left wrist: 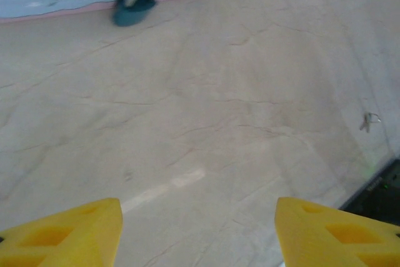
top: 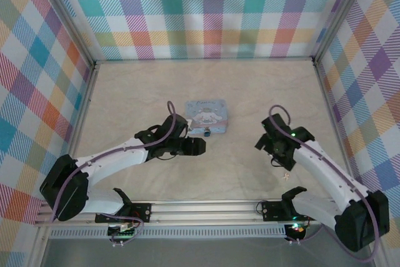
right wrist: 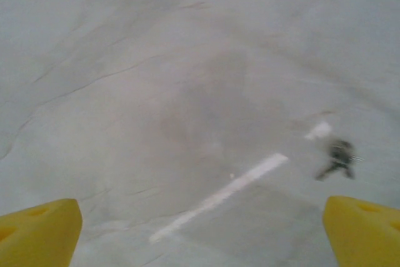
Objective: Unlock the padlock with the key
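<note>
**Both pincers empty, key loose on the table**

The right pincer stands wide open over bare table. Its blunt yellow plastic fingertips sit at the bottom corners of the wrist view with nothing between them. Ahead of it, toward the right edge of that view, lies the tiny key, a dark blurred speck near a short white stripe. The colour of its head cannot be told here.

The left pincer is also parted and holds nothing. It hovers near the small teal-bodied padlock with a shiny metal shackle. The padlock sits at the near edge of the pale blue rectangular tin, its shackle overlapping the lid. Whether it is fastened to the tin cannot be told. Key and padlock are well apart.

The step in hand looks like fetching the key, so unlocking is hardly begun. The next move probably calls for the right pincer to come down squarely over the key and close on its head, then carry it across to the padlock.

The pale matt table, veined like marble, looks hard and flat. A thin key lying flush on it would give blunt fingertips little to catch.
</note>
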Robot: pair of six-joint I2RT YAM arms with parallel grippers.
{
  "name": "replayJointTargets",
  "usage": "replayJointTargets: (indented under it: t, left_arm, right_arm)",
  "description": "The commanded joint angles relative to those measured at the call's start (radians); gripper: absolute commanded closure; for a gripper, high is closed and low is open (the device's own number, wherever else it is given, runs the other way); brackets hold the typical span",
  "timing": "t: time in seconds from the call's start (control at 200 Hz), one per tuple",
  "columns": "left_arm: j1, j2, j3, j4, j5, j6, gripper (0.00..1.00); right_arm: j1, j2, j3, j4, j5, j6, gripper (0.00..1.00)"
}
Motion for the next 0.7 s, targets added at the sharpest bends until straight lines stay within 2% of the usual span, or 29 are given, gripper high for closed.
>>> replayJointTargets:
  t: [0.0, 0.175, 0.305, 0.455, 0.545, 0.695]
  left_arm:
    - [-0.028, 0.025, 0.036, 0.029, 0.014, 0.049, 0.34]
    - [-0.035, 0.047, 0.025, 0.067, 0.022, 0.057, 0.34]
    - [-0.036, 0.047, 0.022, 0.070, 0.031, 0.067, 0.34]
    - [-0.035, 0.033, 0.014, 0.069, 0.026, 0.078, 0.34]
    - [-0.035, 0.033, 0.011, 0.064, 0.022, 0.086, 0.34]
    - [-0.035, 0.039, 0.014, 0.058, 0.028, 0.095, 0.34]
  right_arm:
    - [-0.107, -0.019, -0.014, -0.144, -0.037, 0.027, 0.00]
    - [-0.245, 0.040, -0.018, -0.150, -0.104, 0.028, 0.00]
    - [-0.317, 0.098, -0.036, -0.106, -0.152, 0.037, 0.04]
    - [-0.358, 0.175, -0.060, -0.037, -0.231, 0.062, 0.13]
    - [-0.368, 0.203, -0.070, 0.002, -0.237, 0.076, 0.23]
    - [-0.387, 0.250, -0.070, 0.017, -0.191, 0.088, 0.26]
